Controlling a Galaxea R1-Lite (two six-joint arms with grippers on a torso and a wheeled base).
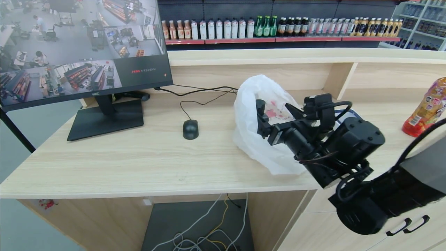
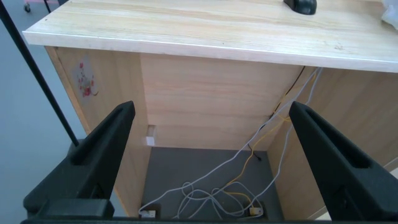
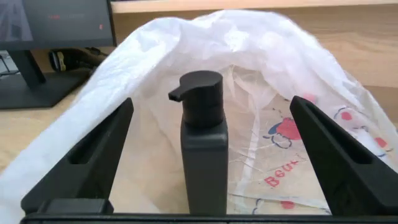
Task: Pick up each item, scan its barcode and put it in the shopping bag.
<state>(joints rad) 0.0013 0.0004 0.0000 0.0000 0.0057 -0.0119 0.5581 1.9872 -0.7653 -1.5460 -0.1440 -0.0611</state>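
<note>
Far left, the left end effector (image 2: pixel 211 112) hangs in front of the edge of the surface (image 2: pixel 186 37), fingers spread wide and holding nothing, with loose cables (image 2: pixel 211 186) beyond it. Up top there's the monitor (image 1: pixel 69 52), with print on its lower bezel that I leave unread; then the mouse (image 1: pixel 190 129); and now the action, the white shopping bag (image 1: pixel 251 139), lying with its mouth toward the robot. The right end effector (image 3: pixel 211 102) sits in that mouth, fingers wide apart; the dark pump bottle (image 3: pixel 204 149) stands upright between them, touching neither; it looks released, inside the bag.

To finish this well, I'd draw the arm straight back along the line it lies on, fingers apart and off the thin film on either side; a snag could drag the bag or tip that tall bottle. Red lettering and a pink picture show on the bag's inner wall, partly folded. Far right is an orange bottle (image 1: pixel 427 108) with a busy label, too small to read, well apart from the bag; by my reckoning, the next one to scan.
</note>
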